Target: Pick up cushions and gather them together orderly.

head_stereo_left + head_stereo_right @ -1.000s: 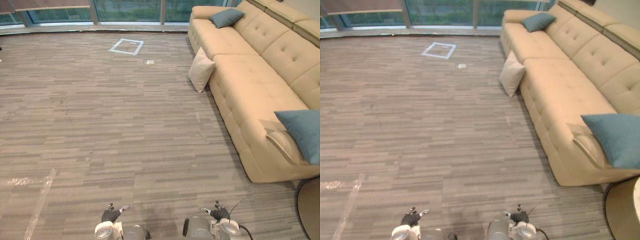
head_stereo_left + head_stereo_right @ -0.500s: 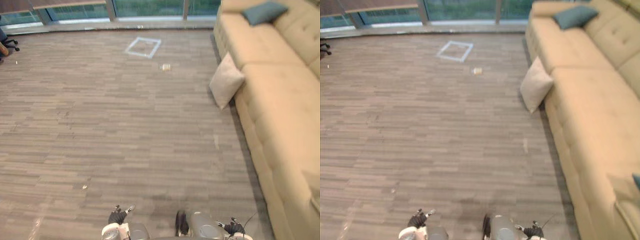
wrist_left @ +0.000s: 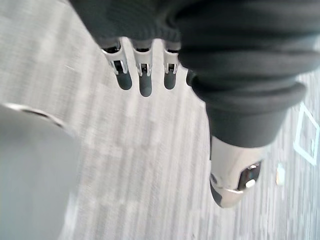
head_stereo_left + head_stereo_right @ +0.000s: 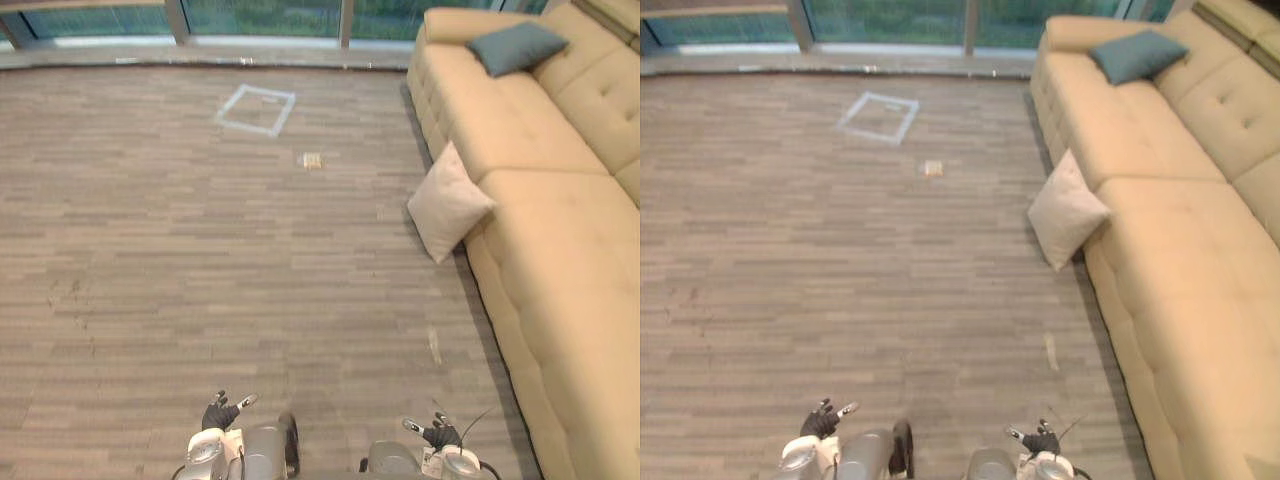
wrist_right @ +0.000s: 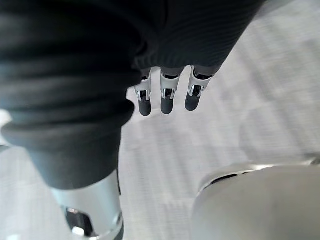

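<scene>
Teal cushion [image 4: 515,47] on sofa [image 4: 540,150] (cream cushion [image 4: 447,203] leans against it).

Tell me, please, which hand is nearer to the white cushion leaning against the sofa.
The right hand. In the head view it sits near the bottom edge, almost straight below the white cushion. The left hand is equally low but well off to the left, so farther away.
</scene>
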{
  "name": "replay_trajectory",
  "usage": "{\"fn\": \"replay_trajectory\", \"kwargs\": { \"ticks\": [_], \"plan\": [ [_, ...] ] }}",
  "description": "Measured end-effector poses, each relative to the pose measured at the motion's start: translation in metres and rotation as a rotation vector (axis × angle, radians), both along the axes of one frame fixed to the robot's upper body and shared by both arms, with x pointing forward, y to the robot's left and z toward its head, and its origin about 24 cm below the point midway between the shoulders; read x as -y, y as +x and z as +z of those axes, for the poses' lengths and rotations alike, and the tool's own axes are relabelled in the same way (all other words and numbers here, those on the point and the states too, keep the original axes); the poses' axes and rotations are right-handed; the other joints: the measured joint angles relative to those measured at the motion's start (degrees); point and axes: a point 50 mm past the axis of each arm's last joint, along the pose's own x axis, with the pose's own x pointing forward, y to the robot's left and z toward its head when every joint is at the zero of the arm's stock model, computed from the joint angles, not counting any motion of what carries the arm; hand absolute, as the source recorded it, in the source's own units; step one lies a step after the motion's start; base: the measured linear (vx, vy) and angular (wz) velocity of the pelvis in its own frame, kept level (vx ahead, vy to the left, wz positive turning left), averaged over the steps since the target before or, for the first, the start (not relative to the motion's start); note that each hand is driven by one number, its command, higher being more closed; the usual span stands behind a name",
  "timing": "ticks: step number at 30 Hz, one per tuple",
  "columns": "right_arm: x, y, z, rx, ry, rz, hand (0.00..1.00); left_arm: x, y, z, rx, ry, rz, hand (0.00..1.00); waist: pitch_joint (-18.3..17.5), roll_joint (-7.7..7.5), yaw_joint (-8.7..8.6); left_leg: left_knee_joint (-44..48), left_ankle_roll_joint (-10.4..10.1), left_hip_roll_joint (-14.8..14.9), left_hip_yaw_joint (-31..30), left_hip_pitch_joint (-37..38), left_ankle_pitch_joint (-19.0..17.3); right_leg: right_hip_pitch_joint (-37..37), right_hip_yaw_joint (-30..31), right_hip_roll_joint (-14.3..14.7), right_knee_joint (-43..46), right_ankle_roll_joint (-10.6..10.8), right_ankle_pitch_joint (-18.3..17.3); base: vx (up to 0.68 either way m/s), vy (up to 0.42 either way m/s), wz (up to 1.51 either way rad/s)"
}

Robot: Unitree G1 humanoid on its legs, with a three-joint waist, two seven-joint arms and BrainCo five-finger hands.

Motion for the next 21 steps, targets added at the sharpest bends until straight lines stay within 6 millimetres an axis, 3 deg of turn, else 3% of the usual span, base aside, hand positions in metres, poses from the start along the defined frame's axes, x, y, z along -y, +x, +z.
{"fn": "replay_trajectory", "kwargs": {
  "ticks": [2, 3, 4, 5, 6, 7, 8, 9, 10, 11, 13, 15, 17, 19, 21],
  "plan": [
    [0.005, 0.004, 0.002, 0.011, -0.013, 0.005, 0.00, 0.003, 0.001, 0.000, -0.001, -0.006, -0.009, 0.00, 0.17, 1.02, -0.35, -2.82, -0.45, 1.81, 0.43, 3.66, -0.24, -4.56, -4.79, 0.47, -7.71, -0.13, -0.90, 0.52, -0.054, -0.01],
    [0.008, 0.007, 0.004, 0.015, -0.023, 0.007, 0.00, 0.005, 0.000, -0.001, -0.005, -0.013, -0.010, 0.00, 0.66, 1.79, -0.53, -4.79, -0.51, 3.27, 1.08, 6.05, -0.20, -7.21, -8.09, 1.26, -16.44, -0.26, 0.19, 0.63, -0.070, -0.06],
    [0.010, 0.007, 0.004, 0.013, -0.030, 0.011, 0.00, 0.005, -0.002, -0.002, -0.013, -0.013, -0.012, 0.00, 0.76, 1.95, -0.57, -6.00, -0.64, 4.06, 2.12, 7.69, -0.15, -8.41, -9.60, 2.50, -25.02, 0.04, 3.32, 0.75, -0.110, -0.07],
    [0.009, 0.003, 0.002, -0.005, -0.032, 0.021, 0.00, 0.005, -0.004, -0.002, -0.022, -0.011, -0.012, 0.00, 0.69, 1.47, -0.74, -7.47, -1.99, 4.08, 2.83, 10.00, -0.43, -9.48, -9.42, 3.84, -36.86, 0.17, 9.79, 0.65, -0.145, -0.02],
    [0.008, -0.004, 0.000, -0.026, -0.028, 0.019, 0.00, 0.003, -0.006, -0.003, -0.027, -0.007, -0.014, 0.00, 0.49, 0.99, -0.96, -7.55, -3.66, 3.78, 2.73, 11.52, -1.26, -9.54, -8.27, 4.26, -41.87, 0.49, 13.09, 0.67, -0.177, 0.14],
    [0.006, -0.015, -0.004, -0.055, -0.022, 0.014, 0.00, -0.001, -0.013, -0.004, -0.047, 0.006, -0.016, 0.00, 0.00, 0.05, -1.65, -7.56, -5.98, 2.88, 1.94, 13.91, -2.75, -9.57, -5.43, 4.10, -43.70, -1.96, 20.05, 0.72, -0.200, 0.25],
    [0.009, -0.018, -0.004, -0.065, -0.028, 0.001, 0.00, 0.002, -0.014, -0.005, -0.057, 0.002, -0.020, 0.00, -0.07, 1.10, -2.31, -7.28, -6.71, 3.89, 1.43, 15.66, -3.25, -10.56, -4.18, 4.37, -38.58, -5.56, 22.04, 0.68, -0.213, 0.14],
    [0.014, -0.020, -0.004, -0.066, -0.037, -0.023, 0.00, 0.008, -0.017, -0.008, -0.070, -0.009, -0.033, 0.00, -1.28, 3.20, -2.99, -4.22, -7.01, 5.54, 0.84, 14.54, -3.01, -12.87, -3.83, 5.08, -32.41, -5.56, 16.60, 0.77, -0.271, 0.00],
    [0.019, -0.023, -0.003, -0.064, -0.039, -0.038, 0.00, 0.013, -0.017, -0.009, -0.073, -0.022, -0.038, 0.00, -1.39, 4.06, -3.34, 0.50, -7.67, 6.67, -0.22, 13.14, -2.64, -13.03, -4.58, 5.23, -29.50, -5.84, 13.32, 0.72, -0.304, -0.06],
    [0.018, -0.026, -0.005, -0.074, -0.031, -0.049, 0.00, 0.017, -0.017, -0.010, -0.074, -0.036, -0.026, 0.00, -1.47, 4.83, -3.62, 10.77, -10.66, 9.01, -2.41, 9.74, -0.51, -11.44, -5.41, 6.02, -27.74, -6.29, 9.86, 0.60, -0.271, 0.07],
    [0.017, -0.032, -0.006, -0.087, -0.025, -0.067, 0.00, 0.016, -0.015, -0.008, -0.061, -0.042, 0.000, 0.00, -1.28, 5.46, -3.65, 27.24, -13.07, 12.40, -4.65, 3.94, 5.87, -6.21, -6.07, 8.15, -29.03, -7.12, 7.22, 0.52, -0.221, 0.14],
    [0.017, -0.035, -0.006, -0.092, -0.024, -0.072, 0.00, 0.010, -0.014, -0.006, -0.032, -0.038, 0.043, 0.00, -1.12, 5.16, -3.11, 45.21, -12.76, 16.77, -2.28, -3.63, 3.99, 2.45, -5.89, 11.17, -33.34, -7.71, 4.97, 0.56, -0.203, -0.03],
    [0.015, -0.033, -0.007, -0.086, -0.010, -0.084, 0.00, 0.007, -0.010, -0.003, -0.011, -0.030, 0.046, 0.00, -0.84, 4.09, -2.37, 46.49, -10.72, 17.03, 0.83, -8.49, 1.26, 7.67, -4.67, 12.04, -36.92, -7.48, 4.63, 0.40, -0.123, -0.31],
    [0.014, -0.028, -0.006, -0.069, 0.001, -0.101, 0.00, 0.007, -0.004, 0.000, 0.016, -0.030, 0.044, 0.00, -0.64, 3.63, -1.13, 38.69, -8.77, 14.71, 3.29, -13.37, -1.49, 11.62, -1.96, 12.05, -40.50, -7.04, 4.97, 0.45, -0.073, -0.65],
    [0.015, -0.021, -0.004, -0.050, 0.001, -0.108, 0.00, 0.010, -0.001, 0.002, 0.041, -0.038, 0.051, 0.00, -0.62, 3.84, -0.07, 23.12, -8.31, 9.93, 1.05, -16.79, -1.98, 14.64, 2.71, 11.81, -43.71, -6.31, 5.14, 0.43, 0.045, -1.05]
  ]
}}
